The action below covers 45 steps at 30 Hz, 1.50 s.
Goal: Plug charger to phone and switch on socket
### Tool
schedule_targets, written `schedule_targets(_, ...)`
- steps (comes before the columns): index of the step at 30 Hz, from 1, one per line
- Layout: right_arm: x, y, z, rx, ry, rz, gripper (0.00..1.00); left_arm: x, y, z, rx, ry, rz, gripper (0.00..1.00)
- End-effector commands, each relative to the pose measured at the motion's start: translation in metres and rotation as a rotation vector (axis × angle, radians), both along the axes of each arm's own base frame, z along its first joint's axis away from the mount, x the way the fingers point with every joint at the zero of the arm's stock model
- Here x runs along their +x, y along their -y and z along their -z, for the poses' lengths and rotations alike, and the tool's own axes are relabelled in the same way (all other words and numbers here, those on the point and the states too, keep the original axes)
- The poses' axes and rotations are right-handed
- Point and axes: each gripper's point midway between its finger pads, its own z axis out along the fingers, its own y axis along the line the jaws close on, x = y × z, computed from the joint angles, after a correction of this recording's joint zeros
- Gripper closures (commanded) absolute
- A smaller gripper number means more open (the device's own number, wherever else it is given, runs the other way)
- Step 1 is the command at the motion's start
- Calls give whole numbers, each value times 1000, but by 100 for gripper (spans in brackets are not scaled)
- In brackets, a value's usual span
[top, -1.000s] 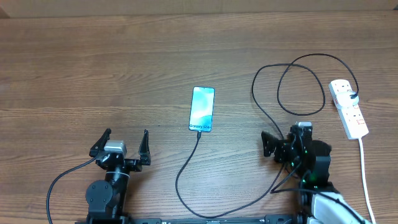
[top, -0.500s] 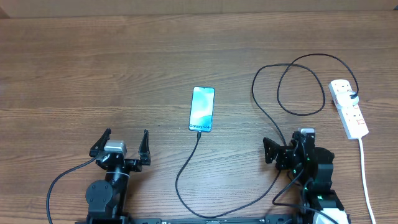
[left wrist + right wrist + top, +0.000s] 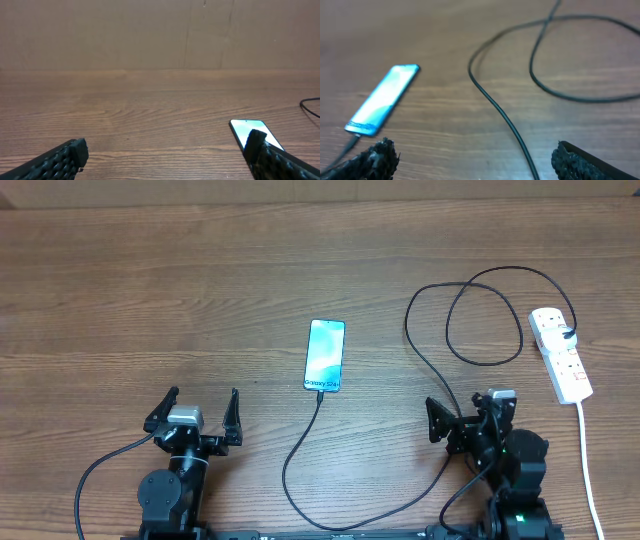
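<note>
- The slim blue-teal-screened smartphone (image 3: 325,356) lies flat mid-way across the brown wood-grain table (image 3: 150,280).
- The thin black charger cable (image 3: 406,320) meets the phone's near end, sweeps along the table's near edge, loops, and its black plug sits in the white elongated power strip (image 3: 560,355) at far right.
- The left gripper (image 3: 203,394) gapes fully, holding nothing.
- The right gripper (image 3: 462,412) is spread wide and empty, straddling the cable without touching it.

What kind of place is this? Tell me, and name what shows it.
Probably a robot lab bench: the left gripper and right gripper sit at the edge of a wooden table, before a plain brown backdrop, with a phone, charger and socket laid out.
</note>
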Motion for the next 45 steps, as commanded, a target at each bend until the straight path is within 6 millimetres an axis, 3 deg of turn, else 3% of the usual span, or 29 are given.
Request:
schedule_targets(1, -1, -10, -25, 43, 106, -40, 0, 0, -2, 0, 19, 8, -7, 0)
schedule_targets(8, -4, -12, -68, 52, 294, -49, 0, 0, -2, -1, 19, 8, -7, 0)
schedule_targets(17, -10, -12, -92, 52, 405, -51, 0, 0, -2, -1, 19, 8, -7, 0)
schedule_targets(45, -10, -12, -93, 51, 406, -50, 0, 0, -2, 0, 19, 7, -7, 1)
